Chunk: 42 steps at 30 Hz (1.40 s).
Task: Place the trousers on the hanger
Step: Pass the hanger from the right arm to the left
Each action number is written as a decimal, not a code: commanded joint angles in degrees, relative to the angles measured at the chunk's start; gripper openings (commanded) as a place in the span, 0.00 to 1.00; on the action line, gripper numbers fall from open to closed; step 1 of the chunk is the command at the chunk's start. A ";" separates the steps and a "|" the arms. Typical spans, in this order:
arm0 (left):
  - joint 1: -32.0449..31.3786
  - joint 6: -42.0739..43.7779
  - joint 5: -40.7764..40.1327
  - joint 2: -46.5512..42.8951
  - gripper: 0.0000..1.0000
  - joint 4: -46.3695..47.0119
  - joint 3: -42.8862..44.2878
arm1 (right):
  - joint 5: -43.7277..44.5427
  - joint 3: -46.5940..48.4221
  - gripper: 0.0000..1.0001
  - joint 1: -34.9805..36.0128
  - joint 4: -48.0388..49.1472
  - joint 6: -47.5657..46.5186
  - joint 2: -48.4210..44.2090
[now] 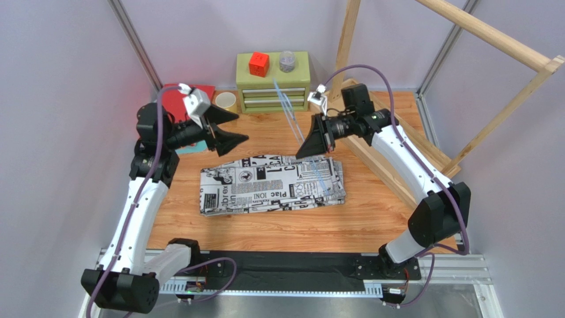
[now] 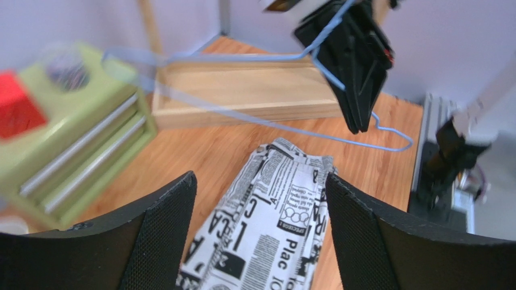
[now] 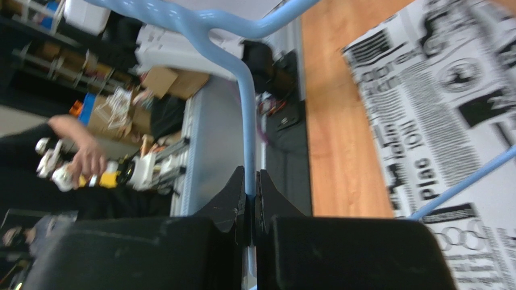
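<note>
1. Counter (image 1: 371,225): the wooden surface that carries the work.

2. Trousers (image 1: 272,184): folded into a flat newspaper-print rectangle at mid-counter, between my two arms. The long axis runs left to right across the counter. No part is lifted or held.

3. Hanger (image 1: 286,109): pale blue wire, off the counter, held in the air over the right end of the trousers (the wire is thin, so its exact tilt is hard to read from above).

4. Right tool (image 3: 251,190): pressed together, pinching the hanger wire. My wrist view shows the wire entering the closed gap.

5. Left tool (image 2: 259,178): spread wide and holding nothing. It is raised near the trousers' left end and points along their length toward the hanger.

Governing relation: the trousers lie below and ahead of my left tool, lengthwise to it. My left arm is free and nearer that end. I judge the next move is for it to descend, take the near cloth edge and carry it to the hanger.
</note>
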 commanded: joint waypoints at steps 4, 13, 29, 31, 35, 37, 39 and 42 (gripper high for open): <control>-11.67 42.01 9.33 -1.75 0.79 -7.19 2.80 | -9.96 0.17 0.00 6.88 -20.04 -16.93 -5.23; -22.58 58.56 -0.86 -2.62 0.69 -7.94 -0.70 | -11.02 -2.20 0.00 11.54 -20.23 -14.56 -6.99; -29.53 62.87 -6.58 0.89 0.00 -12.85 1.22 | -2.60 0.87 0.43 13.22 -17.86 -10.95 -6.98; -29.53 63.65 -6.06 1.94 0.00 -16.26 3.14 | 0.39 1.84 0.56 12.34 -17.60 -10.60 -7.16; -29.53 62.10 -6.04 2.13 0.00 -15.86 2.99 | 2.69 4.29 0.66 10.85 -17.24 -9.03 -6.64; -29.53 61.28 -7.54 1.25 0.00 -11.54 1.05 | 2.69 4.39 0.66 8.92 -16.63 -7.44 -6.46; -29.53 61.11 -9.04 0.98 0.00 -10.74 0.70 | 3.73 4.13 0.68 7.16 -16.19 -5.51 -6.63; -29.53 61.90 -8.69 0.81 0.00 -11.35 0.44 | 6.97 1.85 0.69 3.56 -11.02 1.07 -7.86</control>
